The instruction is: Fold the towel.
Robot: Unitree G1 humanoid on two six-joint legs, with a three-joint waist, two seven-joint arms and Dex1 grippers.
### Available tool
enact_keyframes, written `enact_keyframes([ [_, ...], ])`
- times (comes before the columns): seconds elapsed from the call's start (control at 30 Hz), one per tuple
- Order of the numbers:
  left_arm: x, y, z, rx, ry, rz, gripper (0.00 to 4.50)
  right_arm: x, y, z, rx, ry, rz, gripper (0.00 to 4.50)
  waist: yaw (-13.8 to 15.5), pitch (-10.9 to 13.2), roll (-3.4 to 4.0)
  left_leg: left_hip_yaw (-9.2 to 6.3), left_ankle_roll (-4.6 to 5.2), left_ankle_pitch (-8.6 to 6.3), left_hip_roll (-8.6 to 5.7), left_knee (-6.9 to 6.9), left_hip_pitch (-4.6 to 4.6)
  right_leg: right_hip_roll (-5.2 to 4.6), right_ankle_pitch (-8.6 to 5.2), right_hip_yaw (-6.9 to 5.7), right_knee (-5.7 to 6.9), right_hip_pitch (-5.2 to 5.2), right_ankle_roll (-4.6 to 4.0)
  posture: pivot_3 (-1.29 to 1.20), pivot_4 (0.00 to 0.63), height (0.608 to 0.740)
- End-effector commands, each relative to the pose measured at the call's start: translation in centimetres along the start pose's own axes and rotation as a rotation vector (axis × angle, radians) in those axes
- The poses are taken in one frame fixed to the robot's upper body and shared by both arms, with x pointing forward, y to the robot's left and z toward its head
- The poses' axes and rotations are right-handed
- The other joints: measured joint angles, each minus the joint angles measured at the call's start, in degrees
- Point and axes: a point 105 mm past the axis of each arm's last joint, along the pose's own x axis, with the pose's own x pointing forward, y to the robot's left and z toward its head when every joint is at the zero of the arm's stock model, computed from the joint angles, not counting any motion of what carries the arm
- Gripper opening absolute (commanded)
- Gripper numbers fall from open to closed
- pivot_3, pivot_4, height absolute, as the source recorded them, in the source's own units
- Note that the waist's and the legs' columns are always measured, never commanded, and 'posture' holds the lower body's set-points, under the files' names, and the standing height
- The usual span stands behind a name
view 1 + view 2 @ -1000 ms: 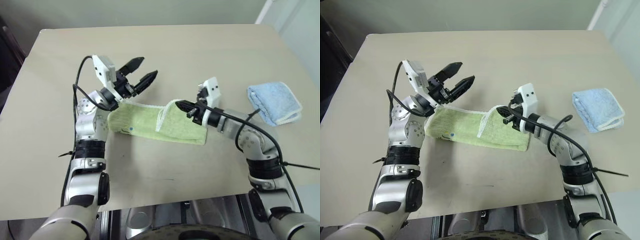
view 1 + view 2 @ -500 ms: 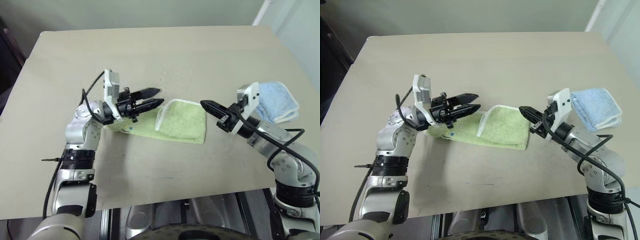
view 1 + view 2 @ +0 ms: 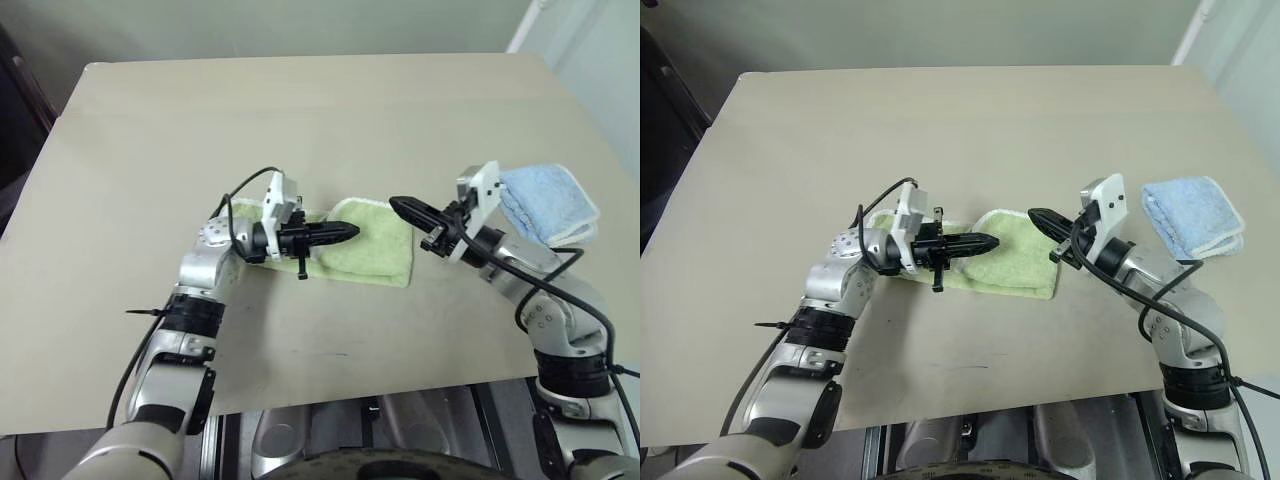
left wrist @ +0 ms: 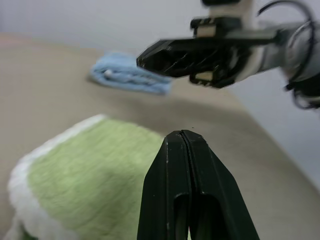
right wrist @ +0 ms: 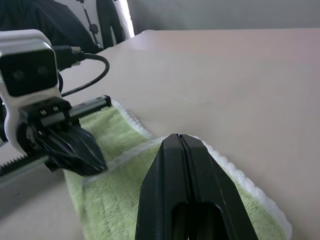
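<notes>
The light green towel (image 3: pixel 378 252) lies folded on the table, its white edging (image 5: pixel 227 165) showing along the top layer. My left gripper (image 3: pixel 352 231) reaches level across the towel's left half, pointing right; its fingers (image 4: pixel 172 165) are pressed shut with nothing between them. My right gripper (image 3: pixel 394 205) hovers just past the towel's far right corner, pointing left toward the other one, also shut and empty. The two tips stand a short gap apart. In the right wrist view the left gripper (image 5: pixel 92 159) sits low over the green cloth (image 5: pixel 125 200).
A smaller light blue towel (image 3: pixel 548 200) lies folded near the table's right edge, behind my right wrist. The tan table (image 3: pixel 300 120) stretches bare beyond the towel and in front of it toward the near edge (image 3: pixel 330 395).
My left gripper closed, dropped and swung right over the towel. My right gripper drew back to the right off the folded flap, which now lies flat. The head view shifted a little.
</notes>
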Motion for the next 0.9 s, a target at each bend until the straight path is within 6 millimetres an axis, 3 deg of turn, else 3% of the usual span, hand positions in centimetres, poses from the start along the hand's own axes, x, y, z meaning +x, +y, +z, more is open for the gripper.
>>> enact_keyframes([
  [0.03,0.4,0.6,0.0,0.055,0.026,0.015,0.04,0.5,0.2,0.9,-0.039,-0.039,0.030,0.00,-0.01,0.00,0.00,0.00,0.00,0.00,0.00,-0.01,0.00,0.00,0.01,0.00,0.00,0.00,-0.02,0.00,0.150,0.703],
  [0.23,0.6,0.8,-0.7,0.048,0.030,0.003,0.04,1.0,0.1,-0.3,-0.043,-0.011,0.037,0.00,0.00,0.00,0.00,0.00,0.00,0.00,0.00,-0.05,-0.02,0.00,0.12,0.00,-0.02,-0.01,0.02,0.00,0.150,0.703],
  [0.3,0.3,0.0,-3.3,0.042,0.129,-0.031,0.04,2.0,-0.3,-2.4,-0.026,0.032,-0.014,0.00,-0.01,0.00,0.00,0.00,0.00,0.00,0.00,-0.05,0.00,0.00,0.12,0.00,-0.02,0.00,0.01,0.00,0.150,0.703],
  [0.4,-0.1,-1.2,-5.0,-0.022,0.181,-0.068,0.04,2.8,-0.4,-5.5,-0.033,0.116,-0.065,0.00,-0.08,0.00,0.01,-0.01,0.01,-0.01,0.00,-0.08,0.11,0.00,0.10,0.00,-0.03,0.07,-0.02,0.00,0.150,0.703],
  [0.63,-1.0,-2.2,-6.1,-0.095,0.242,-0.064,0.04,2.6,-0.7,-8.7,-0.048,0.207,-0.151,0.00,-0.18,-0.01,0.05,-0.04,0.00,-0.02,0.01,-0.13,0.20,0.00,0.01,-0.02,-0.04,0.17,-0.22,0.00,0.150,0.703],
  [0.9,-0.8,-2.3,-4.5,-0.124,0.196,-0.053,0.04,2.2,-1.5,-8.8,-0.113,0.236,-0.155,0.00,-0.05,-0.02,0.04,-0.11,0.01,-0.07,0.00,-0.14,0.62,-0.01,-0.22,-0.03,-0.13,0.63,0.05,0.00,0.150,0.703],
])
